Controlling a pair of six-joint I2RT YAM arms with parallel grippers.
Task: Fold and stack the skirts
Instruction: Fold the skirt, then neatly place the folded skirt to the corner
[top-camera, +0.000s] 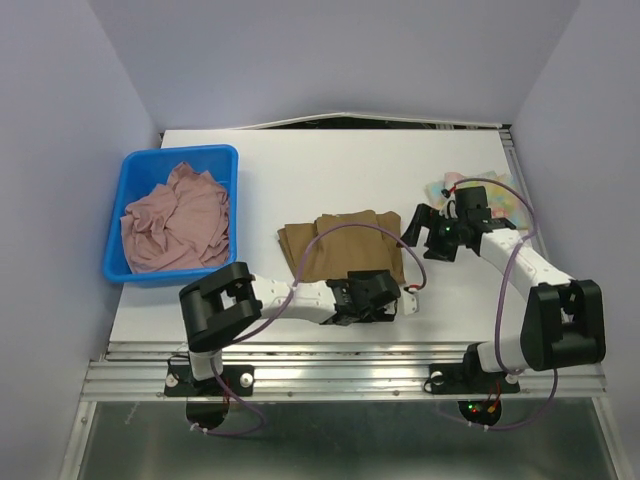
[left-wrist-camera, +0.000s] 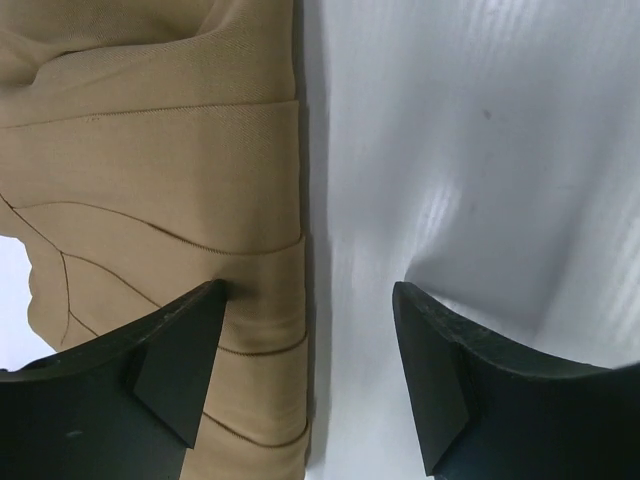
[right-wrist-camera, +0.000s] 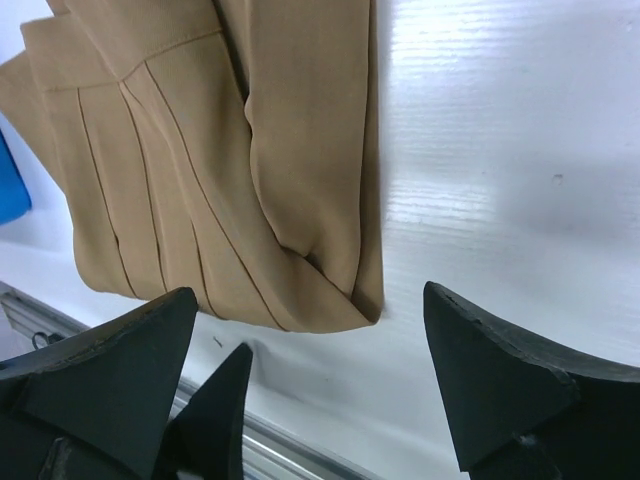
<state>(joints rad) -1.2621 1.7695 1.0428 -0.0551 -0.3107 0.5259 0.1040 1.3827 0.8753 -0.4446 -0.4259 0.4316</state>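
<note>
Left gripper stands with its jaws wide apart and holds nothing. It hangs low over the near edge of the brown skirt, one finger above the cloth and the other above the white worktop. Right gripper is also spread wide and has nothing in it, near the right edge of that skirt but further from the arm bases.

The brown skirt lies folded flat in the middle of the worktop, with its pleats showing. The floral skirt lies near the right edge, towards the far right corner, partly hidden by the right arm. The dusty pink skirt is crumpled inside the blue bin, which sits at the left edge. A purple cable loops above the brown skirt.

The worktop is smooth, with a metal rail along its near edge. Pale lilac walls close the left, far and right sides. Wide strips of white surface show between the bin and the brown skirt and along the far edge.
</note>
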